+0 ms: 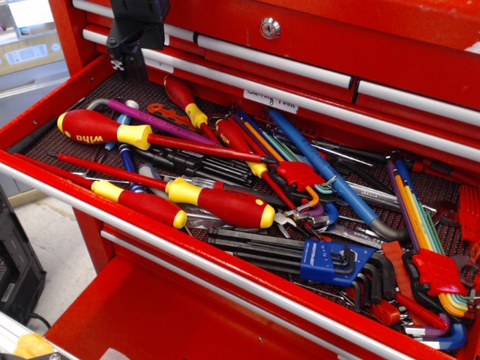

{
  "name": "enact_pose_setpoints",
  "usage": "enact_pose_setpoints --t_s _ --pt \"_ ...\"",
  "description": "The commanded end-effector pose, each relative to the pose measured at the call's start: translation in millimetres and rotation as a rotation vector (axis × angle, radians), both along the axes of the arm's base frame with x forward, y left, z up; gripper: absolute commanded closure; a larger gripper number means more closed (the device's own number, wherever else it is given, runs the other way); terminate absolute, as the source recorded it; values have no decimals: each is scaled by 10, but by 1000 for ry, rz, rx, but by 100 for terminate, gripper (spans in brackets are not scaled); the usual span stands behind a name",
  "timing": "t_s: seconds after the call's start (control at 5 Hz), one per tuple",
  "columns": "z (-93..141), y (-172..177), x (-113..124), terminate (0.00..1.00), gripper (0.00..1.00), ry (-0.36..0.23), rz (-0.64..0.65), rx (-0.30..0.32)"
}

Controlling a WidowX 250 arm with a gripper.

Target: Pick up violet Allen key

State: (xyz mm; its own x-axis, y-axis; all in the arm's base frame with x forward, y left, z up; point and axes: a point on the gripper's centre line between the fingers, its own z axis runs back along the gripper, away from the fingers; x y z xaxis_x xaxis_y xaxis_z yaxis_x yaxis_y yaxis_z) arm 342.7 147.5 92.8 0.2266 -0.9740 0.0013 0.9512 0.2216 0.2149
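Violet key (161, 121) lies flat near drawer's back-left corner, bent end toward left wall, shaft running right under red-yellow screwdriver (112, 129) marked "wiha". Blue key (330, 176) lies mid-drawer, well apart. Gripper (127, 66), dark, hangs above back-left corner, apart from violet key; fingers spread or pressed together, cannot tell. White label (270, 98) on rail behind, writing reads roughly "Cutting Tools". Drawer (45, 97) red, dark mesh liner, crowded with tools. Lock (270, 28) on cabinet front above. Pale floor at left.
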Motion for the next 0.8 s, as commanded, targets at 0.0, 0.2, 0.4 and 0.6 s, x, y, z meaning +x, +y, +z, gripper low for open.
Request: enact_pose_setpoints --t_s 0.0,0.2,0.4,0.6 --pt "-80 18 130 0 0 25 -231 -24" --pt "-166 35 57 0 0 27 -321 -19" --pt "-233 78 47 0 0 -18 -457 39" --pt "-287 126 39 0 0 -56 -565 97"
